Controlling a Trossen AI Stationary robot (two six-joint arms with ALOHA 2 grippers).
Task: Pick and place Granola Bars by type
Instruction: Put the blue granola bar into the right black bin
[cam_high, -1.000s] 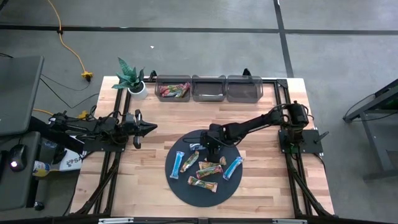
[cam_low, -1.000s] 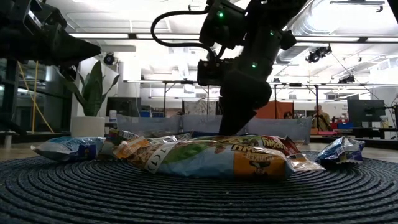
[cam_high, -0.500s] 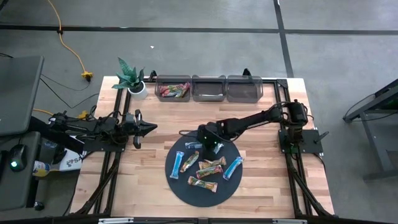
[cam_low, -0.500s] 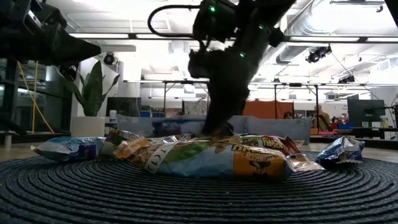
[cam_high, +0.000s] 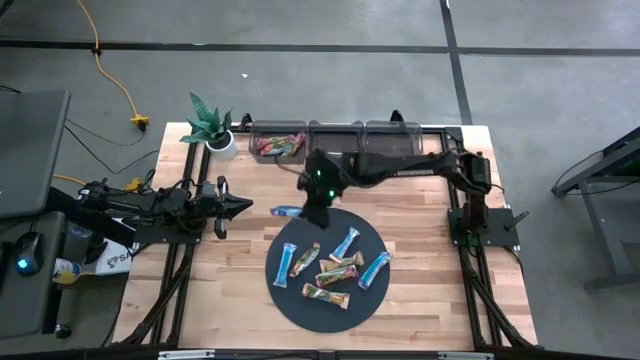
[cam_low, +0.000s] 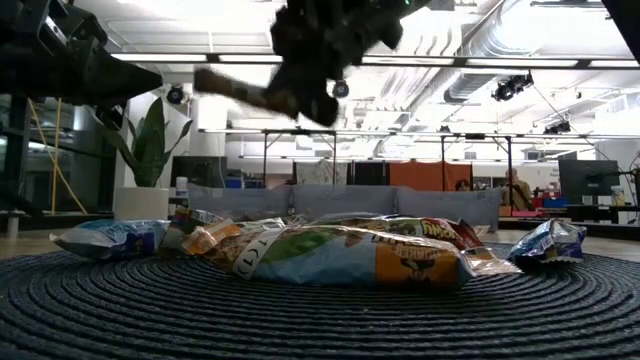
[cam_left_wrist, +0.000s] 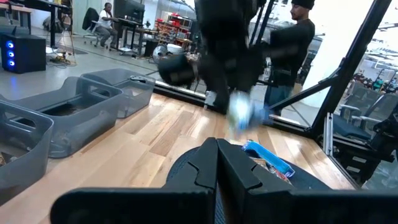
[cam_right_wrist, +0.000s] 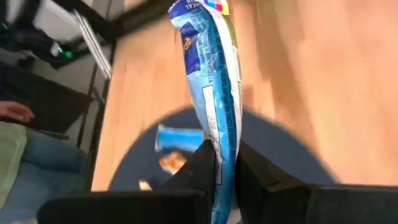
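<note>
Wooden tabletop (cam_high: 410, 300); dark round disc (cam_high: 300, 300) carrying the remaining granola bars (cam_high: 335, 272). Left tool (cam_high: 240, 205) idle near the plant, fingers together. Right tool (cam_high: 312, 212) raised above the disc's far edge, clamped on a light blue bar (cam_right_wrist: 214, 99).

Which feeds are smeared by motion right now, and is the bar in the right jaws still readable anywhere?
Low view: the right gripper is a dark smear against bright ceiling lights. Left wrist view: the moving arm and the light blue bar blur together. Right wrist view: the bar reads clearly, pinched between the jaws, background streaked. High view: fairly sharp.
</note>
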